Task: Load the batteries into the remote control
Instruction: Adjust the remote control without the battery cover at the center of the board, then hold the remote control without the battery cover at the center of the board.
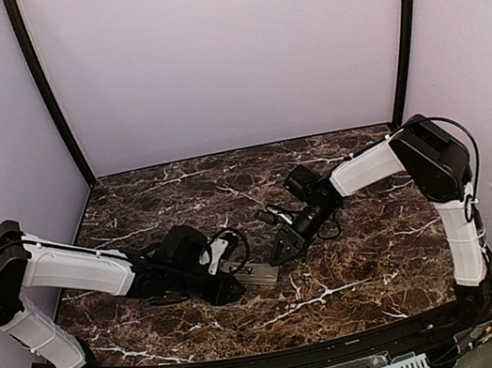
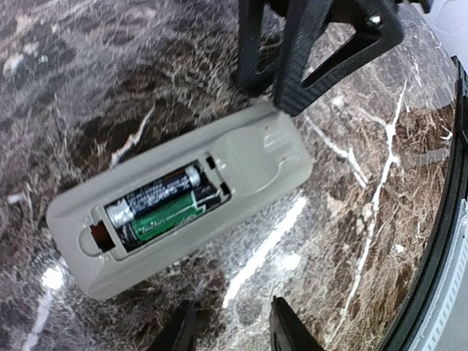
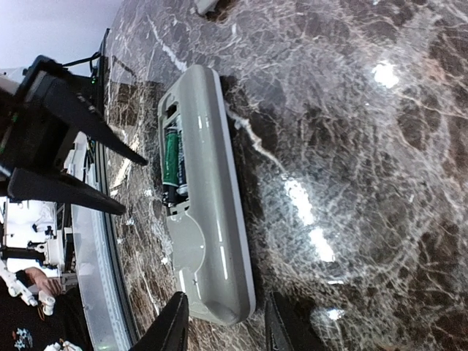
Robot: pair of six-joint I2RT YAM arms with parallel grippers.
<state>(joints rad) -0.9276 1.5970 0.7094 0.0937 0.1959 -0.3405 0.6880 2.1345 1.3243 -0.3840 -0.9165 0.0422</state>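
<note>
Top view: a pale remote point(image 1: 260, 274) lies on the marble worktop point(image 1: 375, 266) between the left jaws point(image 1: 235, 270) and right jaws point(image 1: 282, 250). Both are just beside it, and its long axis runs roughly left to right

Left wrist view: the remote point(image 2: 256, 157) lies back-up, slanting from lower left to upper right. Two batteries point(image 2: 157, 205) sit side by side, lengthwise, in the uncovered compartment toward its lower-left end. The left jaws point(image 2: 230, 333) stand apart and empty beside its long edge. The right jaws stand apart at the upper-right end, holding nothing; whether they touch it is unclear

Right wrist view: the remote's plain end points at the right jaws point(image 3: 223, 329), with the batteries point(image 3: 172, 164) at the far end
</note>
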